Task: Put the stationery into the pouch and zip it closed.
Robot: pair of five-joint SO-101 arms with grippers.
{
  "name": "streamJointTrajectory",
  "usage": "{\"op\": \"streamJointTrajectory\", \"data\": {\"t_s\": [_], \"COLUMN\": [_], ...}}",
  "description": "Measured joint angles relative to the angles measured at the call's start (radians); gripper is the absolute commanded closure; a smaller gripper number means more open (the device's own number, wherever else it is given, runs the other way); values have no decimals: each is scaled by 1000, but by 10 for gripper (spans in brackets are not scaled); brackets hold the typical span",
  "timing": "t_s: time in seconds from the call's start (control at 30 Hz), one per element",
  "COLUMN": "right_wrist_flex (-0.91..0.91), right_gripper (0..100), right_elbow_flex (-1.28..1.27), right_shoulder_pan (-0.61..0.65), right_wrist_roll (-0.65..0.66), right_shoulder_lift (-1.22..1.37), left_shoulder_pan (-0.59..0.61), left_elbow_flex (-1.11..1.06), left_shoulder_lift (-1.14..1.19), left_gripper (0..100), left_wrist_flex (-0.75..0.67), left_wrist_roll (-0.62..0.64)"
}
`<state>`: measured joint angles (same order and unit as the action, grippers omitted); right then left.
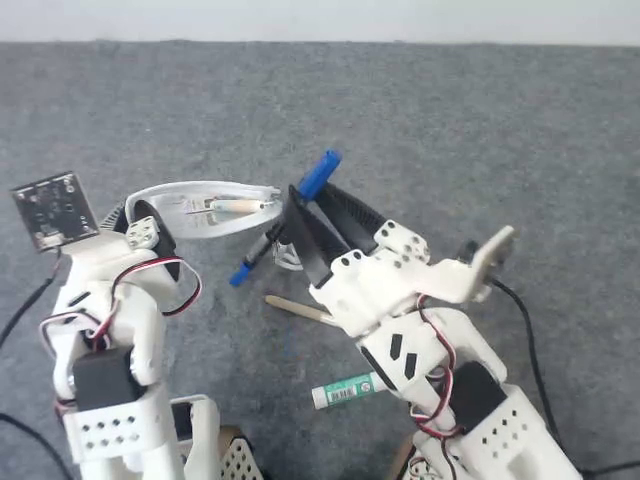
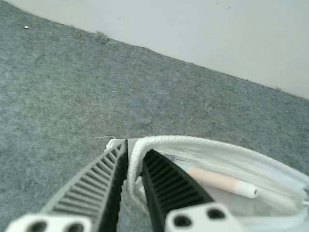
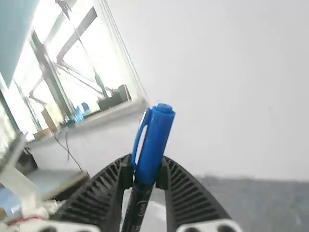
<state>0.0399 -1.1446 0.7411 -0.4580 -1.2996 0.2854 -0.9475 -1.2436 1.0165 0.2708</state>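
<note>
Nearest the arm bases, a white-and-green tube [image 1: 345, 390] lies flat on the grey felt tabletop [image 1: 480, 130], one end tucked against the right arm's base. Just past it a thin tan stick [image 1: 295, 307] lies on the felt, near the right arm's wrist and apart from the tube. Next out, the right gripper [image 1: 308, 195] has its fingers pinching a blue pen [image 1: 320, 172]. The right wrist view confirms it: both ribbed fingers [image 3: 108, 181] are clamped on the lower part of the cap, pen [image 3: 152, 140] sitting between them. The pen is tilted, cap end up and away, the other blue end lower but still well above the felt on the left arm's side. It's outside the pouch [image 1: 215, 210], crossing just beside the pouch's end that faces the right arm; can't tell if they touch. The left gripper [image 2: 133, 152] has its fingers closed on the pouch's white zipper rim [image 2: 193, 141], which runs up between them. The pouch is clear with white edging and is held up off the felt between the two grippers, mouth unzipped. A pale pen-like item [image 2: 222, 181] is already lying inside, also visible through the plastic from above [image 1: 240, 207]. Beyond that, bare felt runs back to a white wall [image 2: 217, 34].
</note>
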Motion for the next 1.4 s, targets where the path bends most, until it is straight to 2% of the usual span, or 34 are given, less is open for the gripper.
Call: {"op": "streamJointTrajectory", "data": {"t_s": [0.2,0.37,0.67,0.93,1.1,1.3,1.4], "right_wrist_flex": [-219,-384,-586,-660,-660,-660,-660], "right_gripper": [991,991,991,989,984,845,848], "right_elbow_flex": [0,0,0,2,-35,-78,-81], "right_shoulder_pan": [-3,-55,-77,-66,8,71,77], "right_wrist_roll": [0,46,101,245,356,470,482], "right_shoulder_lift": [106,219,506,677,706,706,704], "left_shoulder_pan": [0,0,0,0,-3,-3,-5], "left_elbow_flex": [0,-11,-12,-12,-12,-12,-12], "left_shoulder_lift": [0,-6,-6,-6,-6,-5,-3], "left_gripper": [988,988,988,988,988,988,988], "left_wrist_flex": [0,0,0,0,0,0,0], "left_wrist_roll": [0,0,0,0,0,-2,-3]}}
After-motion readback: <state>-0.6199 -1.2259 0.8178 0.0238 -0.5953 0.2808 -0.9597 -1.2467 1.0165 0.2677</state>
